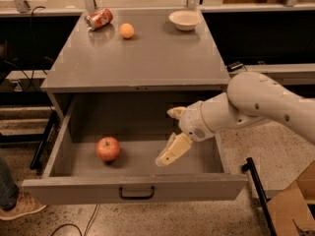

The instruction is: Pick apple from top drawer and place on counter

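The apple [108, 149] sits on the floor of the top drawer [74, 191], in the lower left of the frame, resting near the drawer's left side. I see the drawer pulled fully out below the counter [147, 58]. My gripper [170, 133] hangs inside the drawer at centre frame, to the right of the apple and well apart from it, its fingers [173, 150] spread wide with nothing between them. On the counter at the top of the frame lie a tipped red can [98, 19], a small orange fruit [127, 31] and a white bowl [185, 19].
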Tool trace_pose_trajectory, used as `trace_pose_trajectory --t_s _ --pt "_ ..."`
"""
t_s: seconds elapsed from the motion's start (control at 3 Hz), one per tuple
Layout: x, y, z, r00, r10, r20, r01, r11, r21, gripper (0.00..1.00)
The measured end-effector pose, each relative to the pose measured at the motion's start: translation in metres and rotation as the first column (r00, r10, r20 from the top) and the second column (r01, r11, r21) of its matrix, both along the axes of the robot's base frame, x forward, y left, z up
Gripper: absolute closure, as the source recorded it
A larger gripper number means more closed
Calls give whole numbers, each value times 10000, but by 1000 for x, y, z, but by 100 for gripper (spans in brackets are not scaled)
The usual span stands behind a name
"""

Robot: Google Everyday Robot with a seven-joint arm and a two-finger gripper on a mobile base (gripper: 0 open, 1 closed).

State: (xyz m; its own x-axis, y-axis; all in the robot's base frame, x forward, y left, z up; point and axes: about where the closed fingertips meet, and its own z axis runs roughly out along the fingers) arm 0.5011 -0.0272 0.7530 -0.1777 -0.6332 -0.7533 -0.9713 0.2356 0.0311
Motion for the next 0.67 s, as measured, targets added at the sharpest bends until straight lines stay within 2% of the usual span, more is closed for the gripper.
trace_pose_trajectory --t_s 0.33,0.67 --pt "39 30 -28 9960 -638 623 599 9962 625 0" --pt "39 30 -28 9960 -636 622 598 9963 625 0"
